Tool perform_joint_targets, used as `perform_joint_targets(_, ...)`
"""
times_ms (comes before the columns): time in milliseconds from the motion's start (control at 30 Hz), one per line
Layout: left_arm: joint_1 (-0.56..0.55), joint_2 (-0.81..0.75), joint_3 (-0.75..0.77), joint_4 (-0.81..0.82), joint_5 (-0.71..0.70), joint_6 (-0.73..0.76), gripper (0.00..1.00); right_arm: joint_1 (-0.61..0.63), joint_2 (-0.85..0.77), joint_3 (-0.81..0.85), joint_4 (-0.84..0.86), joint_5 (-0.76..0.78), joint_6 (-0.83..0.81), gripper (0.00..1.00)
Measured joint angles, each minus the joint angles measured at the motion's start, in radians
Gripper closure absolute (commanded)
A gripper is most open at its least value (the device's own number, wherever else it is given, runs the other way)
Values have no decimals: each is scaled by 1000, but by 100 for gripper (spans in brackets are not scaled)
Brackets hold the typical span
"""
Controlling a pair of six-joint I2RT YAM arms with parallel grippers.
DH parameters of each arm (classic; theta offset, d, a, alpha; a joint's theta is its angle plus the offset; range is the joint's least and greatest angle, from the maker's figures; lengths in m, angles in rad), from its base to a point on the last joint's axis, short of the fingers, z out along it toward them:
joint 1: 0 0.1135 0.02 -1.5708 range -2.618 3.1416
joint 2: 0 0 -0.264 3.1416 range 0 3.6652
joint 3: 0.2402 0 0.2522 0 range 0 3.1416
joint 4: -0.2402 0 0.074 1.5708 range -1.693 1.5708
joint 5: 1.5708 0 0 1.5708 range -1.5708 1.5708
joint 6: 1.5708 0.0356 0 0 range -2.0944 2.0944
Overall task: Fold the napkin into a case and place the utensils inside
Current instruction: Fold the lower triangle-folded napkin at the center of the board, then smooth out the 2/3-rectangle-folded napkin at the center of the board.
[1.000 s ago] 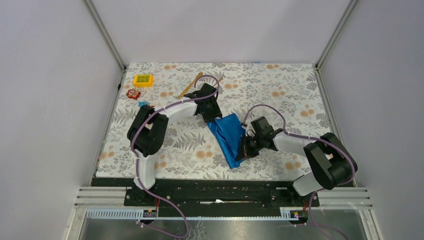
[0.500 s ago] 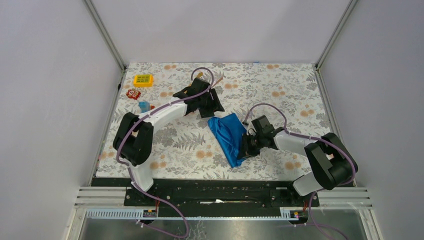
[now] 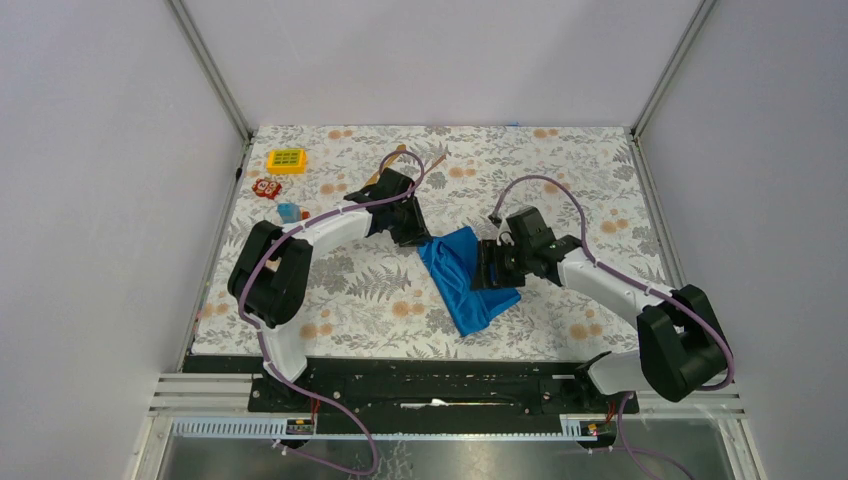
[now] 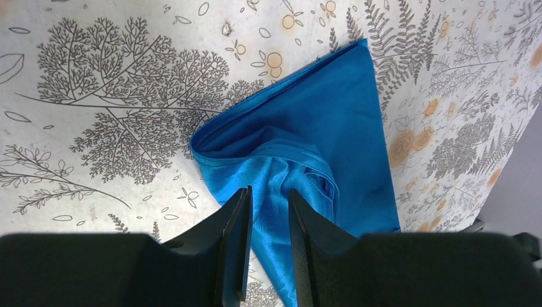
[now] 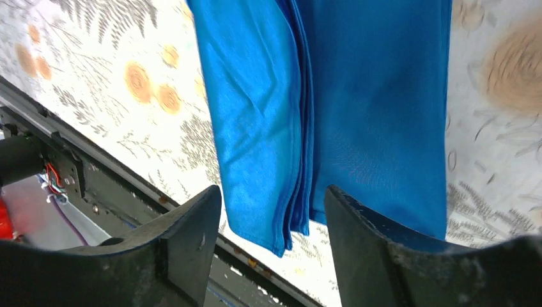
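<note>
Starting at the far left corner of the tabletop (image 3: 560, 160) and seeing there a yellow toy (image 3: 286, 160) close to the left edge, with a red toy (image 3: 266, 187) just nearer and a small blue-orange toy (image 3: 290, 211) nearer again, all three apart from each other. Moving right, finding the utensils (image 3: 392, 158) near the far edge, about at its middle: two slim wooden pieces lying flat, partly covered by the left arm and its cable, apart from the cloth. Finding next the left gripper (image 4: 268, 195) lowered at the far left corner of the napkin (image 3: 465, 280), fingers only a little apart, with a raised ridge of the blue cloth in the narrow gap; cannot tell whether pinched or only straddled. Seeing the napkin itself near the middle of the tabletop, folded in several layers into a long shape, running slantwise from the centre toward the near edge, bunched at the far end and wider at the near end. Ending at the right gripper (image 5: 273, 198), placed over the right long side of the napkin, fingers wide apart and holding nothing, with the layered edge of the cloth flat below the gap.
</note>
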Motion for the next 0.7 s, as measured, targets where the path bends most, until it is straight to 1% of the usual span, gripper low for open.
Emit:
perform_joint_targets(33,0,0,-5,2,4,3,68,0,1,21,4,6,-6,32)
perform_joint_targets(133,3,0,-15,7,14,17,68,-1,36,72,40,-3,-3,40)
perform_joint_targets(167,4,0,-18,9,19,21,65,-1,73,107,56,-8,5,40)
perform_joint_targets(200,5,0,-19,11,25,24,62,-1,124,148,79,-14,14,40)
perform_joint_targets(267,5,0,-19,17,44,32,60,-1,224,218,129,-24,27,37)
perform_joint_targets(333,5,0,-19,27,56,38,62,-1,308,269,171,-23,29,36)
perform_joint_targets(433,3,1,-19,29,60,45,66,-1,391,316,189,-16,5,36)
perform_joint_targets(500,-1,7,-17,27,58,53,68,-1,419,334,191,-12,-22,35)
perform_joint_targets(700,-15,52,-2,19,46,71,69,-1,456,371,207,-8,-93,31)
